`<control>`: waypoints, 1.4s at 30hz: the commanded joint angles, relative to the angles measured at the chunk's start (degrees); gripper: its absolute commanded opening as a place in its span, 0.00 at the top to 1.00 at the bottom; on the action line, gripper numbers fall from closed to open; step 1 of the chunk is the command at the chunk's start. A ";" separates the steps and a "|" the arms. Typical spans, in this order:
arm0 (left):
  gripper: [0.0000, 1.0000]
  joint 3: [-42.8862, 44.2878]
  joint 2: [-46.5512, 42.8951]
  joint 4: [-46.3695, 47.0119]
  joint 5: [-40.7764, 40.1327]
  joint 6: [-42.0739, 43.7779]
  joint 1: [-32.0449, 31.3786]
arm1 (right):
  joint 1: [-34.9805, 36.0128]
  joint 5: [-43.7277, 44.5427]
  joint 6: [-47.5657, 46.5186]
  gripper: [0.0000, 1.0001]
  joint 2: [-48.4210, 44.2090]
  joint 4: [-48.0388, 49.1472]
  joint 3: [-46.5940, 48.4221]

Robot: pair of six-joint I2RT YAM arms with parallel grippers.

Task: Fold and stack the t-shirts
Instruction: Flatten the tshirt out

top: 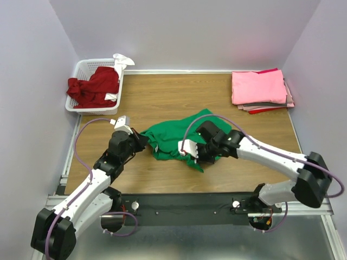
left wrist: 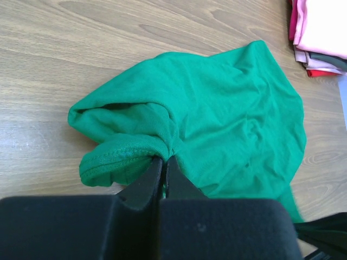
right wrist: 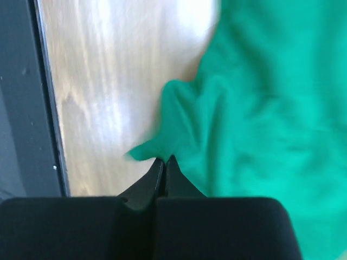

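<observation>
The bright green cotton t-shirt (top: 172, 134) lies crumpled at the middle of the wooden counter (top: 162, 97), its sleeves lost in folds. The right wrist view is blurred. Reaching low from 8 o'clock, the left gripper (left wrist: 164, 160) pinches a rolled stitched edge. From 4 o'clock, the right gripper (right wrist: 164, 161) pinches another edge.
</observation>
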 commanded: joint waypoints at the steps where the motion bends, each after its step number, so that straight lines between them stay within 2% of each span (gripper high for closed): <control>1: 0.99 -0.89 -0.69 0.68 1.32 -0.56 0.32 | -1.32 3.82 -4.02 1.00 -5.04 -7.44 6.67; 4: 0.99 -0.98 -0.69 0.77 1.32 -0.65 0.32 | -5.97 6.29 -4.72 1.00 -4.60 -7.09 12.03; 8: 1.00 -1.24 -0.87 0.68 1.23 -0.83 0.32 | -21.40 2.42 -2.79 1.00 0.13 -3.76 24.06; 11: 1.00 -1.50 -0.69 0.94 1.15 -1.00 0.41 | -28.80 3.12 -1.21 1.00 7.25 1.58 32.41; 14: 1.00 -1.50 -0.17 1.03 1.06 -1.00 0.50 | -32.77 5.40 3.53 1.00 16.47 7.91 40.58; 20: 1.00 -1.42 0.01 1.12 1.32 -1.00 0.85 | -34.02 18.22 18.38 1.00 33.79 20.76 52.81; 21: 1.00 -1.50 0.01 1.12 1.32 -1.00 0.76 | -33.93 23.29 20.05 1.00 35.81 21.90 54.13; 24: 1.00 -1.68 0.18 1.21 1.32 -1.00 0.76 | -34.55 28.06 25.06 1.00 41.79 24.72 59.05; 27: 1.00 -1.51 0.88 1.21 1.23 -0.65 0.76 | -34.55 26.69 26.56 0.99 46.01 24.81 63.61; 28: 1.00 -1.16 1.06 1.21 0.97 -0.65 0.85 | -34.55 26.33 26.83 0.84 47.07 24.82 64.76; 29: 1.00 -0.89 1.15 0.86 0.62 -0.56 0.85 | -34.46 25.98 27.09 0.74 47.86 24.73 65.91; 30: 1.00 -0.45 1.24 0.77 0.62 -0.56 0.85 | -34.46 26.15 27.62 0.54 49.18 24.81 67.75; 31: 1.00 -0.19 1.24 0.59 0.01 -0.56 1.03 | -34.46 26.50 28.15 0.44 49.71 24.82 68.37; 34: 1.00 1.22 0.98 -0.81 -1.31 -0.39 1.11 | -34.46 26.42 28.16 0.27 48.32 24.73 67.42; 36: 1.00 1.92 0.98 -1.43 -2.10 -0.30 1.20 | -34.46 25.02 27.02 0.19 46.13 24.73 65.23; 37: 0.99 2.01 1.06 -1.86 -2.54 -0.30 1.29 | -34.55 22.83 26.23 0.10 42.46 24.21 61.74; 38: 0.96 2.10 1.15 -1.95 -2.55 -0.30 1.47 | -34.64 19.68 24.91 0.06 40.07 23.68 59.26; 39: 0.81 2.36 1.24 -1.96 -2.63 -0.30 1.64 | -34.55 10.68 21.59 0.03 37.53 22.89 56.45; 40: 0.73 2.54 1.15 -1.96 -2.63 -0.47 1.73 | -34.55 4.85 19.65 0.00 34.54 21.58 52.77; 41: 0.59 2.71 0.72 -3.70 -2.90 -0.47 1.90 | -34.64 -6.17 14.23 0.00 29.38 16.95 46.56; 42: 0.54 3.32 0.45 -4.41 -3.25 -0.56 1.99 | -34.55 -10.80 12.00 0.00 26.46 14.47 42.84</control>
